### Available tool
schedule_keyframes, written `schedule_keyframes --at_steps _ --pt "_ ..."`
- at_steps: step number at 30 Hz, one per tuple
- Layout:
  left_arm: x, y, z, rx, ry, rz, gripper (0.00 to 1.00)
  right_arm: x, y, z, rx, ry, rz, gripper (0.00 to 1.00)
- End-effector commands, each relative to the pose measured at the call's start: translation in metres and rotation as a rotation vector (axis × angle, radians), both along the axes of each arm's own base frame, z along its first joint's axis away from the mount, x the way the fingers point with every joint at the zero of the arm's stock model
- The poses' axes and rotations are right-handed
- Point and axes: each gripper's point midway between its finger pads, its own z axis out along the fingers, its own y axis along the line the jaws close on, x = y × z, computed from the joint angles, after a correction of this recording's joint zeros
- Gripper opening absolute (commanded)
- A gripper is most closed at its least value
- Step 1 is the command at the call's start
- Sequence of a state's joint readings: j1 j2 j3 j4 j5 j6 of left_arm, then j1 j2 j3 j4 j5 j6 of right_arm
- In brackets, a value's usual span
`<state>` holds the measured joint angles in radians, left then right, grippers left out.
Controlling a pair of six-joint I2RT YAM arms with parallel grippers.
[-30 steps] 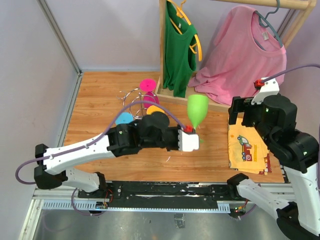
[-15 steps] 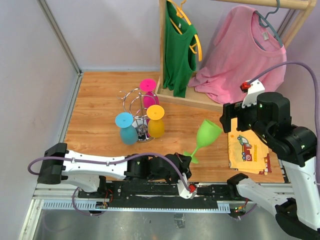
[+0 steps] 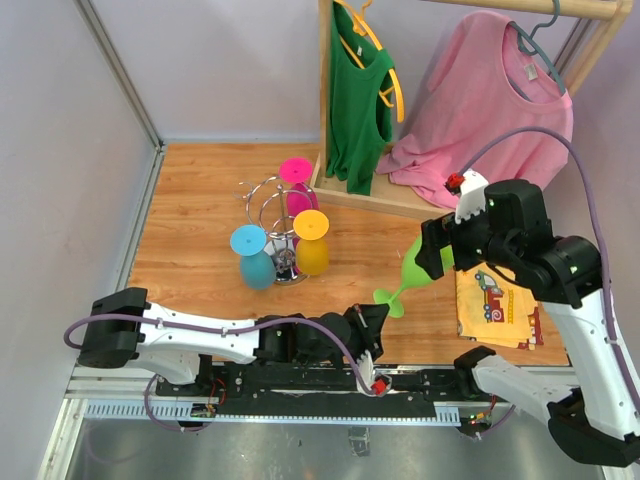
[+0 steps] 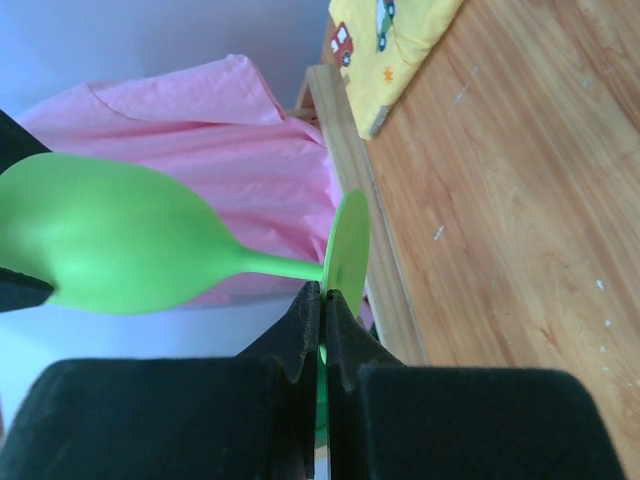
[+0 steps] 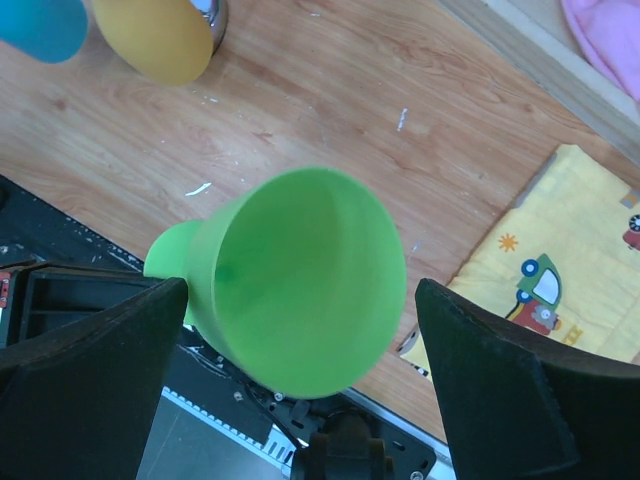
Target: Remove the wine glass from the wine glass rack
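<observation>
Left wrist view: left pincer [image 4: 322, 300] nips green plastic wine glass [image 4: 120, 245] by its foot edge; right pincer [image 5: 295, 345], wide, flanks the bowl. A bump could dislodge it.

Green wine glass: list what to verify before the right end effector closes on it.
1. Green wine glass off the wine glass rack: ok, it sits well to the rack's right, not touching it.
2. Left end effector grip: ok, shut on the rim of the glass's foot.
3. Right end effector open: ok, one finger on each side of the bowl.
4. Glass upright: not ok, it is tilted, with the bowl leaning toward the right arm.
5. Right pads touching the bowl: cannot tell.
</observation>
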<state>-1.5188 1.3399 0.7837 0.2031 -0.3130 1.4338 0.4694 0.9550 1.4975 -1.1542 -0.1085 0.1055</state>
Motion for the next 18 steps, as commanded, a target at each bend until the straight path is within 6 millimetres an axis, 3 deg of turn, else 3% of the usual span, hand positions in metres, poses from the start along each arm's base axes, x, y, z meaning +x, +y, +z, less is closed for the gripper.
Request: schedule_keyframes --at_steps 1,8,18 --pt "-0.001 -0.008 0.027 -0.098 -0.078 -0.029 0.00 -0.003 0.006 0.012 0.027 0.002 0.058 0.99" --pt "-0.001 -0.010 0.029 -0.122 -0.156 -0.046 0.00 -0.014 0.016 0.000 0.040 0.070 0.134 0.92" --pt "0.002 -0.013 0.026 -0.128 -0.208 -0.037 0.00 -0.027 0.014 0.004 0.053 0.073 0.154 0.85"
